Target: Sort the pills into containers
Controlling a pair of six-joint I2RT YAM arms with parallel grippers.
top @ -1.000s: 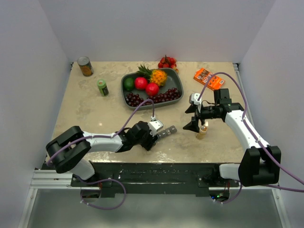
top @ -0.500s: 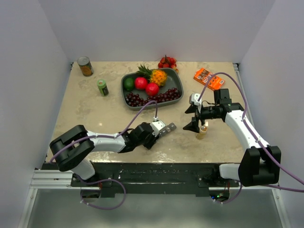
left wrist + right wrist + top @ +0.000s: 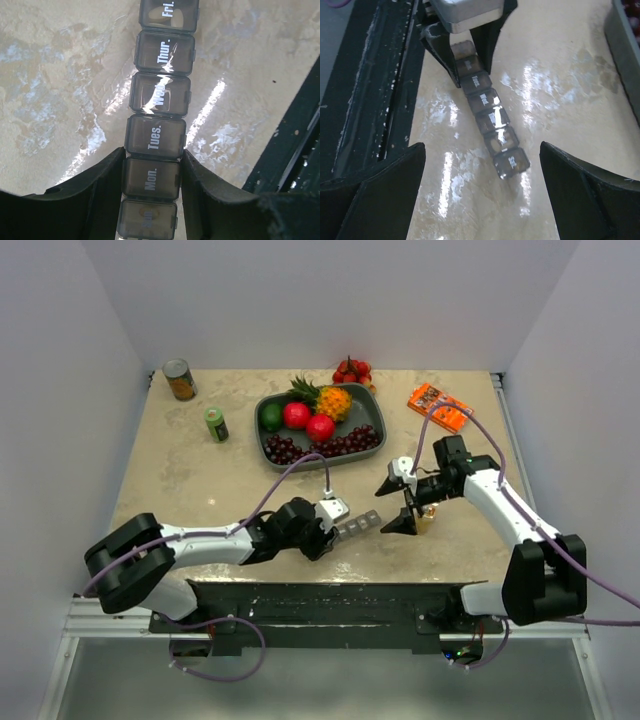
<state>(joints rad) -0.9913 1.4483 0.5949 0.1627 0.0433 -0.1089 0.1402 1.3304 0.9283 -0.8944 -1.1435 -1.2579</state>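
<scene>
The containers (image 3: 357, 525) are one dark strip with day names on the lids. It sits low in the middle of the overhead view, near the front edge of the table (image 3: 200, 480). The left gripper (image 3: 152, 152) has just closed on it around the "Mon." box; one second ago its jaws were wider. The right gripper (image 3: 395, 506), jaws wide and holding nothing, has come leftward to the strip's free end. I judge the strip is now steadied, so a lid can be opened next.
</scene>
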